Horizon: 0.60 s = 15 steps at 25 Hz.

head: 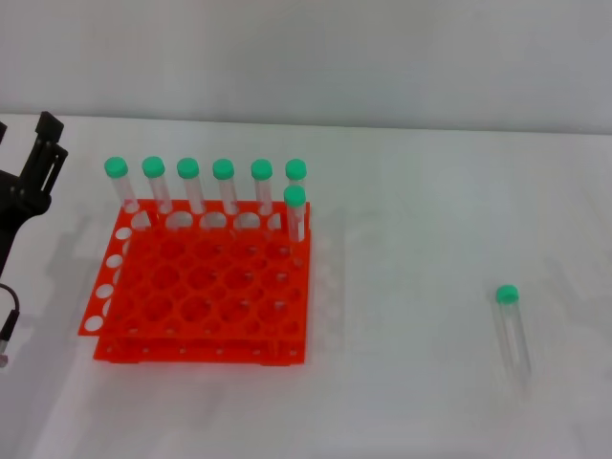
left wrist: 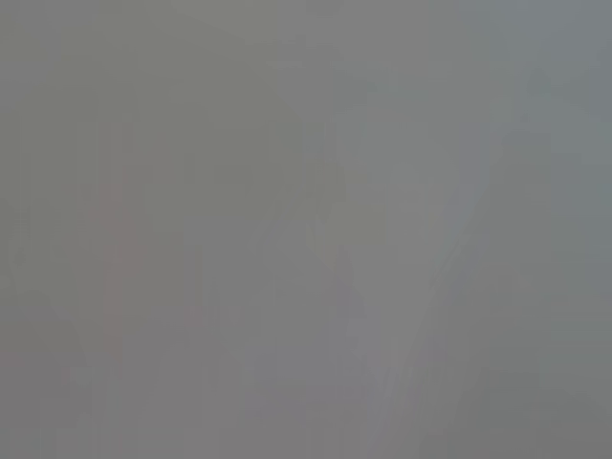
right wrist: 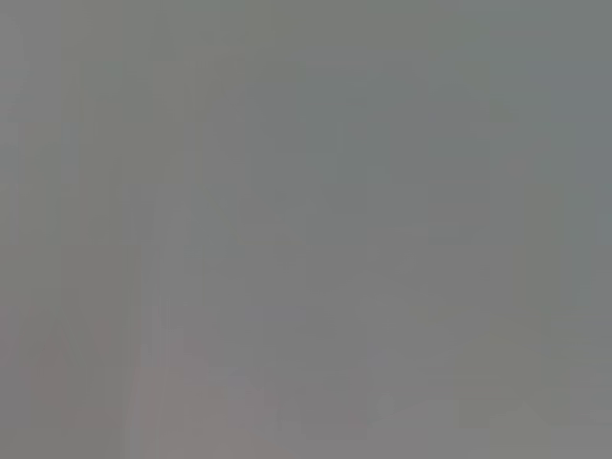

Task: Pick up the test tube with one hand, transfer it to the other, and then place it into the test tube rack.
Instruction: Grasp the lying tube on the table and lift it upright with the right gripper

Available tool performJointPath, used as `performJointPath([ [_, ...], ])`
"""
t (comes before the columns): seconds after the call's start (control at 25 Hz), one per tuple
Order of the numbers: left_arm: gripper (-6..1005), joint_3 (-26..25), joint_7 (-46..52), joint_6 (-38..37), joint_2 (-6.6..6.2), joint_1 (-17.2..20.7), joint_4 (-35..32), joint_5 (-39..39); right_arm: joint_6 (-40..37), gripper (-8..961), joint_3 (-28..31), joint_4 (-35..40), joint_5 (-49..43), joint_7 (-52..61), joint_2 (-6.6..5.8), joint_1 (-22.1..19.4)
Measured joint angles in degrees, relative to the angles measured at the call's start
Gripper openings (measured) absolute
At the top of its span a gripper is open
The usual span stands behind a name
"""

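Rack loaded with seven tubes; eighth tube loose on table

Test tube rack: orange-red, two tiers, grid of round holes, standing on the white table left of centre. Back row: six green-capped tubes, upright, side by side. Second row: one further capped tube, upright at the right end, just in front of the last back-row tube. All other holes vacant.

Test tube: clear, green cap, lying flat on the table well to the right of the rack, cap pointing away from the robot. Touching nothing else, held by nothing.

Left gripper: black, at the left edge of the head view, beside the rack's back corner, apart from it. Grasping nothing; fingers partly open.

Right gripper: outside the head view.

Both wrist views: uniform grey, nothing discernible.
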<state>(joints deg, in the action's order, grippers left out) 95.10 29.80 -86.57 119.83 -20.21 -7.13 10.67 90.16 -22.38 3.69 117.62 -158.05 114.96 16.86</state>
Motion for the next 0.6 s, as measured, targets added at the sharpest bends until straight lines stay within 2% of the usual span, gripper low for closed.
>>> performJointPath([
  [0.12, 690, 0.0, -0.01, -1.16, -0.03, 0.32, 0.0, 0.01, 1.15, 872, -0.32, 0.51, -0.22, -0.18, 0.0, -0.28],
  [0.36, 873, 0.0, 0.0, -2.9, -0.13, 1.06, 0.05, -0.05, 2.03, 871, -1.01, 3.1, -0.7, 0.3, -0.15, -0.98],
  [0.6, 893, 0.0, 0.08, -2.92, -0.13, 1.17, 0.03, -0.18, 1.78, 871, -2.56, 6.52, -0.98, 4.21, -0.19, -1.07],
])
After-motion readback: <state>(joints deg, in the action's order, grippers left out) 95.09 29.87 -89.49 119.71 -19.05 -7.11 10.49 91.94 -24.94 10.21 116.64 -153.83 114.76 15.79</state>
